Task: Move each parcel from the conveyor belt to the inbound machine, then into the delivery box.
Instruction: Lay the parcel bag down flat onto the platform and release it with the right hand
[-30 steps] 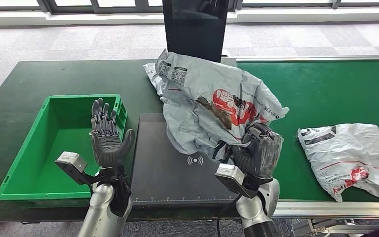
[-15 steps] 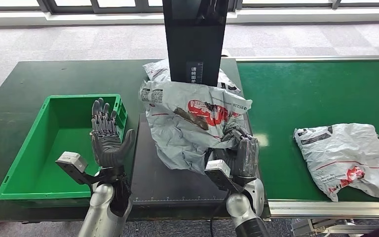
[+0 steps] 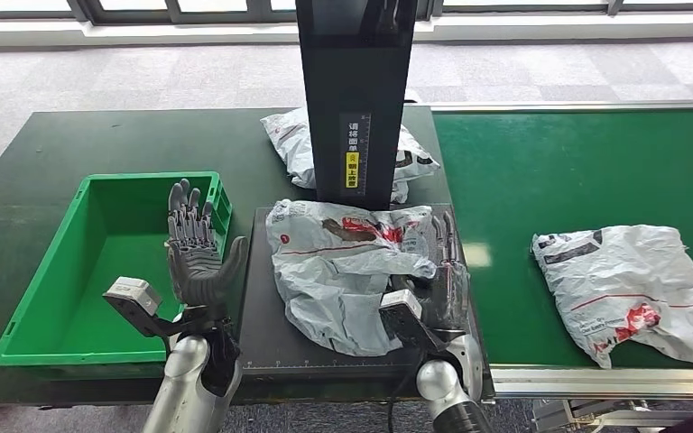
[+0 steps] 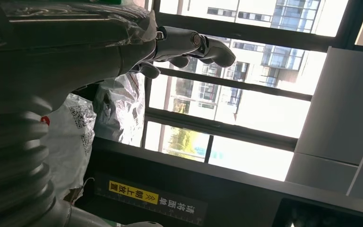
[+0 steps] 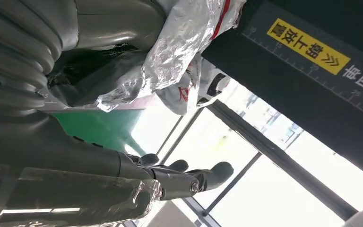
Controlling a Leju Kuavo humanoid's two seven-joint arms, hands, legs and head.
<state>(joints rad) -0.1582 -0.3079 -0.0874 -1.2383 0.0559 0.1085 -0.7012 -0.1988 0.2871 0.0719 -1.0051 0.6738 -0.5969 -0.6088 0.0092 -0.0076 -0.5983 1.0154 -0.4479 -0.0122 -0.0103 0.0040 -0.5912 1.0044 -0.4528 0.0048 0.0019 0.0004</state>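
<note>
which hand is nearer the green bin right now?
Left. The left hand is raised, fingers spread, at the green bin's right wall. The right hand is beside the parcel on the black platform.

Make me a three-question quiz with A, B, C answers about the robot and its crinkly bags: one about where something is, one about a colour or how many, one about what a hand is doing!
1. Where does the parcel by the right hand lie?
A. On the dark scanner plate
B. In the bin
C. On the floor

2. What colour is the bin?
A. Red
B. Green
C. Yellow

3. What is the left hand doing?
A. Gripping a parcel
B. Pressing the bin
C. Holding nothing, fingers spread

Answers:
1 A: the crumpled parcel rests on the scanner plate, beside the right hand.
2 B: the bin is green.
3 C: the left hand stands raised, fingers apart.
</note>
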